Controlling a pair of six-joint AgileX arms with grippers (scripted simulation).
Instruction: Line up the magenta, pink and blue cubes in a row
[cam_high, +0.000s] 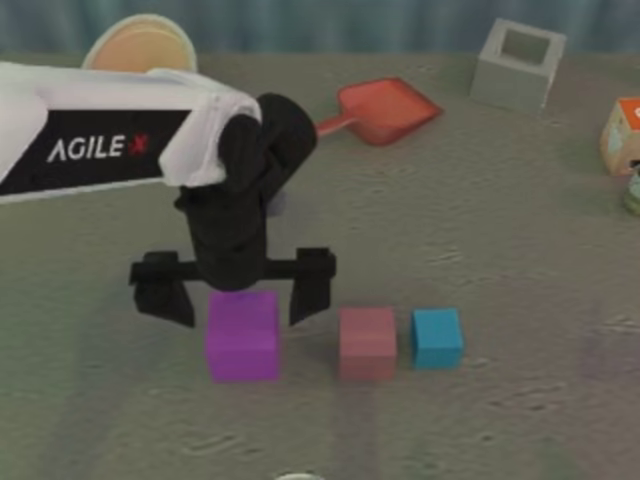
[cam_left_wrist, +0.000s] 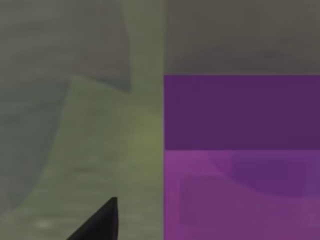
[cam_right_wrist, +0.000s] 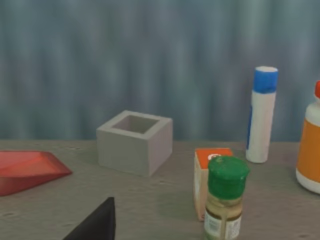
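With the magenta cube (cam_high: 242, 336) set on the counter (cam_high: 480, 240) left of the pink cube (cam_high: 367, 343) and blue cube (cam_high: 437, 337), the left tool (cam_high: 236, 291) hangs released above it, so the row looks done; lifting clear seems next.

White left arm (cam_high: 100, 125) lettered AGILEX; black wrist; black two-fingered tool (cam_high: 240, 295).

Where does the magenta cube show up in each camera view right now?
Top view: magenta cube, left end of the row, below the open left gripper.
Left wrist view: it fills the right half.
Right wrist view: not in it.
Shared landmark: the grey tabletop, seen in all three.
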